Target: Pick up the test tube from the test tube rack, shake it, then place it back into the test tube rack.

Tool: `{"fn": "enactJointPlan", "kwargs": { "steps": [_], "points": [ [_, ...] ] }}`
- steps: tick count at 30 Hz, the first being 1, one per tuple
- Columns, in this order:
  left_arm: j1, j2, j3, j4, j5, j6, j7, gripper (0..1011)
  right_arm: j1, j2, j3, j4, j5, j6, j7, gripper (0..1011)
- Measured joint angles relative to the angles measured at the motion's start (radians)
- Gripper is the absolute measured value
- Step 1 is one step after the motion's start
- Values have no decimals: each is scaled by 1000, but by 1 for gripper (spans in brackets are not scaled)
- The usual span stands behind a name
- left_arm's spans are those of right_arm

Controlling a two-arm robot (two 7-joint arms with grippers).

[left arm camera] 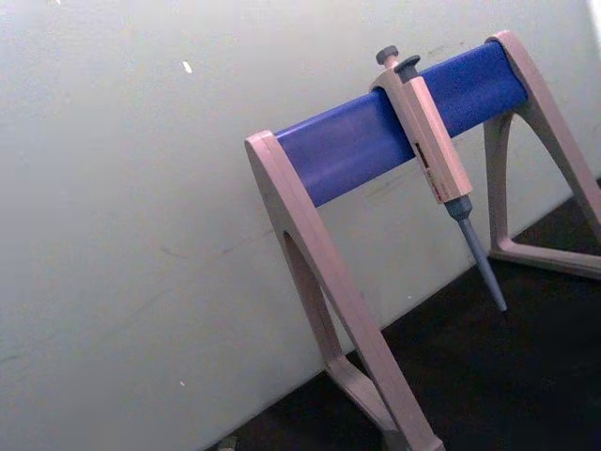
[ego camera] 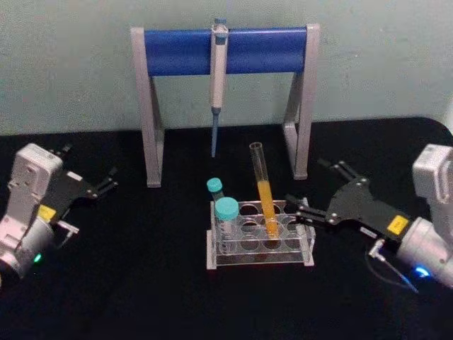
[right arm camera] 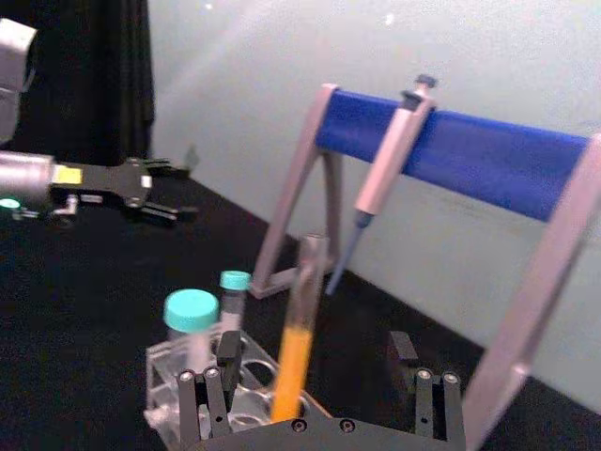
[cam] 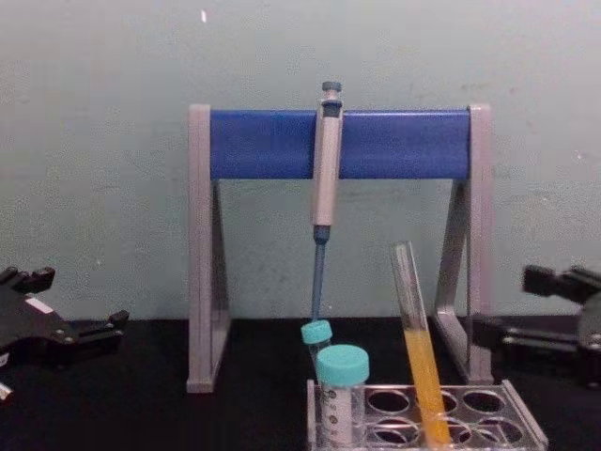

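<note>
The yellow sticker on my right gripper and the one on my left gripper are too small to read. So are the fine print on the teal-capped tubes and the red strip on the side of the pipette.

The test tube stands in a hole in the right half of the test tube rack. It leans, with orange-yellow liquid filling its lower part. The teal-capped tubes stand at the rack's left end. The pipette stand rises behind the rack, with the pipette hanging from its blue bar.

My right gripper sits just to the right of the rack with its fingers spread. One fingertip reaches over the rack's right end close to the tube. Whether it touches I cannot tell. My left gripper rests well to the left of the rack, also spread, over the black table.

From my right wrist the tube rises between my two fingers. My left wrist view shows the stand and the pipette's plunger knobs against the wall. From the chest the tube's foot is cut off.
</note>
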State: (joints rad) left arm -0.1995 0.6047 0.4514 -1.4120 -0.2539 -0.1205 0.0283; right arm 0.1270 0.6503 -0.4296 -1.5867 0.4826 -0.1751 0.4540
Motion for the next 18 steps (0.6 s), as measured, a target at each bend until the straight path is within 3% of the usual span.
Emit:
{"fn": "enactJointPlan", "kwargs": {
  "steps": [18],
  "points": [
    [0,0,0,0,0,0,0,1001,126,-100,-41,83,-34,152,69,1000]
  ]
}}
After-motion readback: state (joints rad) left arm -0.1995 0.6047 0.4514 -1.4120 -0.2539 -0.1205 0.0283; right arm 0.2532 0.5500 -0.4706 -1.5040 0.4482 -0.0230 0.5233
